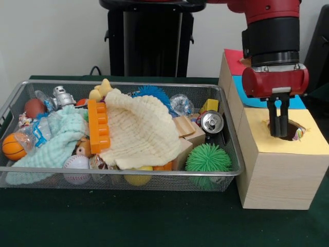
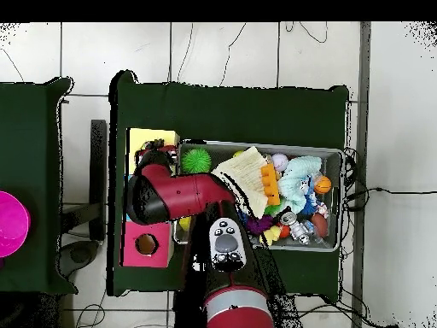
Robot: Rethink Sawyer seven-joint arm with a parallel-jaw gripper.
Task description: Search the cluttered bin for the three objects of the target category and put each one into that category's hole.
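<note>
My gripper (image 1: 279,128) down in yellow-topped hole (image 1: 288,129), fingers (image 1: 276,125) drawn close together, nothing seen between them. Scrap of busy print (image 1: 298,135) shows inside hole at 3 o'clock from my fingertips. Wire mesh bin (image 1: 118,177) sits at 9 o'clock of wooden box (image 1: 280,177), touching or nearly so. Cream waffle cloth (image 1: 141,131) drapes bin's middle; mint cloth (image 1: 56,144) at its 9 o'clock. Silver can (image 1: 212,122) at 3 o'clock; no readable writing anywhere.

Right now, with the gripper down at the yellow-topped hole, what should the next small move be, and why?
Probably lift the gripper straight up. Its tips dip into the yellow-topped hole, jaws close together, and a bit of printed cloth shows inside, apparently dropped already.
</note>
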